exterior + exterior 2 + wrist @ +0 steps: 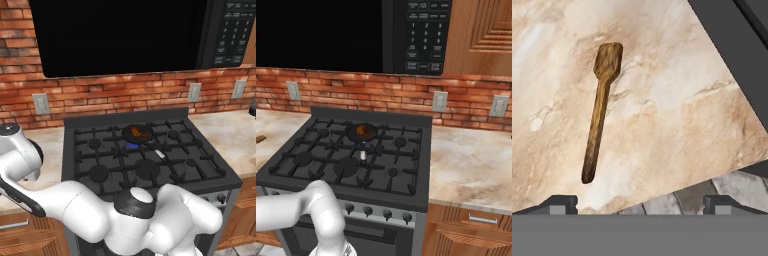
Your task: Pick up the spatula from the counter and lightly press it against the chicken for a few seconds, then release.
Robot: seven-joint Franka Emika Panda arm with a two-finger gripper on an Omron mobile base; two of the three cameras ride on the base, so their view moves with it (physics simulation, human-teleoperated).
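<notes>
On the counter (pixel 677 125) beside the stove (pixel 737 50) lies the wooden spatula (pixel 600 110). Over it hovers the gripper (pixel 640 205), jaws wide apart, holding nothing.

Black stove (pixel 90 160) under microwave (pixel 125 35); outlets (pixel 41 103) on brick wall (pixel 125 95).

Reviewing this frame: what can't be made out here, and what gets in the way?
- Chicken in the pan: too small in both base views to judge its shape.
- Spatula: whole in the hand view; the right base view's left edge cuts it to a brown sliver.
- End effector: open, but the hand view gives no reading of its height above the spatula.
- Stove front: left base view, hidden behind the arm.
</notes>
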